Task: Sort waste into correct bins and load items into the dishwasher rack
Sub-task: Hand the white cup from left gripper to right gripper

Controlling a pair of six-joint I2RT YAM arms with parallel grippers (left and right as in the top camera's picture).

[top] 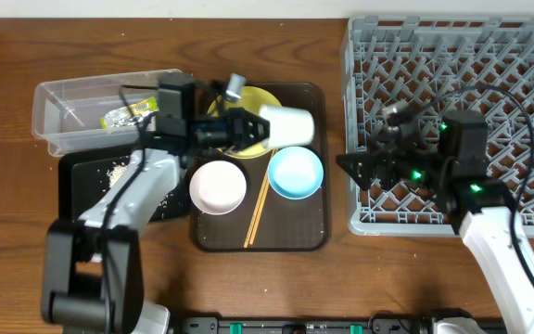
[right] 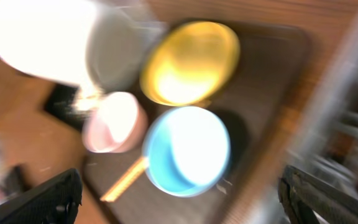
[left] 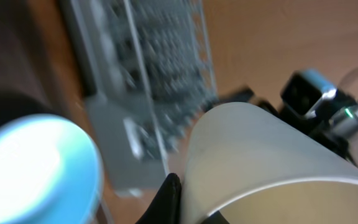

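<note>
Wrapper point(top: 128, 115) lies in the clear tub point(top: 54, 102), rice grains point(top: 114, 172) on the black tray point(top: 77, 190). Left gripper point(top: 253, 130) clamps the pale cup point(top: 290, 123) above the brown serving tray point(top: 295, 227); yellow plate point(top: 262, 97), white bowl point(top: 218, 186), blue bowl point(top: 295, 173), chopsticks point(top: 258, 209) sit unloaded. Dishwasher rack point(top: 489, 56) shows no dishes; right gripper point(top: 355, 170) gapes open at its left edge.

Two bowls — white bowl point(top: 218, 186), light blue bowl point(top: 296, 173) — one cup point(top: 288, 124), one yellow plate point(top: 265, 96), one rack point(top: 489, 56), one wrapper point(top: 128, 115).

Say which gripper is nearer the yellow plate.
Left. The left gripper, holding the pale cup, is over the yellow plate; the right gripper is at the left edge of the dishwasher rack.
</note>
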